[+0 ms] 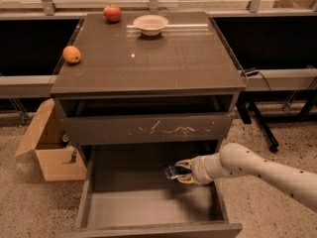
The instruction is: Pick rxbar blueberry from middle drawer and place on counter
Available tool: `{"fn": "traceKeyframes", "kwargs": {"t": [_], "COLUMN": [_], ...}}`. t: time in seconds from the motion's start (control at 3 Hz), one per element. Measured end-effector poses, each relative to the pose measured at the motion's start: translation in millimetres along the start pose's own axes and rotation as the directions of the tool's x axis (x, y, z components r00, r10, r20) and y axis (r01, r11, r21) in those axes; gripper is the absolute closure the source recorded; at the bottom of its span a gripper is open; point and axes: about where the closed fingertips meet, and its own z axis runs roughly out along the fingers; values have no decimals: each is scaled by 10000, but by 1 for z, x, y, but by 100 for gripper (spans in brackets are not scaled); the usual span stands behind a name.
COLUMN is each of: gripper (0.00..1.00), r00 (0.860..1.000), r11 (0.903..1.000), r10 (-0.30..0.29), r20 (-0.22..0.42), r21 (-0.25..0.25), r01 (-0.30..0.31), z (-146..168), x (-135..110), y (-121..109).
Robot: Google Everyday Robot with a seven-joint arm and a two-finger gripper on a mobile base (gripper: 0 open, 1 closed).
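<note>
Snack bar: dark wrapper with a bit of pale print, sitting just below frame center. It's inside the open middle drawer, toward the right side of the drawer and near its back. It's pinched at the tip of the gripper. The two fingers are closed on the bar's right end, one above it and one below in frame. The bar is clear of the drawer floor.

The arm is pale and comes in from the lower right edge. It crosses the drawer's right wall, with the gripper pointing left.

The drawer is pulled out toward the bottom of the frame. It has a grey floor and low side walls.

Right above it is a closed drawer front with whitish scratches across the middle, and above that a dark open slot under the top.

The counter is glossy and fills the upper center of the frame. On it:
- orange at the left edge
- apple at the back left
- white bowl at the back center, just right of the apple

An open cardboard box sits on the speckled floor at frame left, beside the cabinet.
</note>
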Motion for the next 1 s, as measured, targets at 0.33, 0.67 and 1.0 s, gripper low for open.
{"fn": "traceKeyframes", "kwargs": {"t": [0.33,0.67,1.0], "gripper": [100,100,100], "r00": [9998,9956,9661], "r11": [9998,9955,9626], "r10": [-196,-906,-2550], "r20": [69,249,409], "r21": [17,293,1054], "r01": [196,899,2496], "z": [-5,-24,-91], "x": [-6,-29,-95], "y": [-3,-18,-24]}}
